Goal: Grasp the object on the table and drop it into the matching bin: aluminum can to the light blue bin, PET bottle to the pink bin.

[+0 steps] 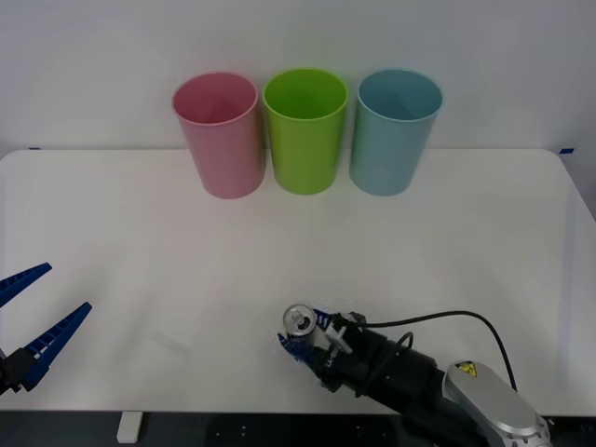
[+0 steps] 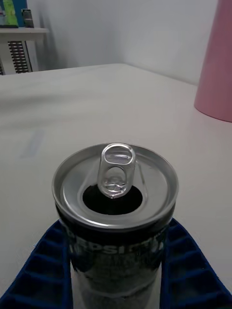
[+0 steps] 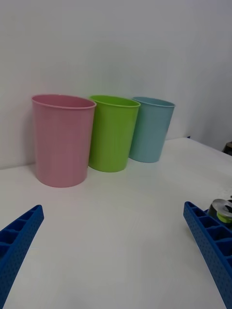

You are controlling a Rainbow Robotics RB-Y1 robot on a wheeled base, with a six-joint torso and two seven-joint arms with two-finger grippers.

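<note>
The aluminum can (image 1: 300,321) stands upright near the front edge of the white table (image 1: 140,242), its opened pull-tab top (image 2: 116,169) facing up. My right gripper (image 1: 300,335) comes at it from the front edge, and its blue fingers (image 2: 43,270) press against both sides of the dark body, shut on it. The light blue bin (image 1: 396,135) stands at the back right of the row, the pink bin (image 1: 219,140) at the back left. At the table's front left my left gripper (image 1: 42,321) hangs open and holds nothing.
A lime green bin (image 1: 305,135) stands between the pink and light blue bins, the three nearly touching. In the left wrist view the pink bin (image 3: 62,140), the green bin (image 3: 112,133) and the light blue bin (image 3: 151,128) stand ahead, and the can (image 3: 222,208) shows beside one finger.
</note>
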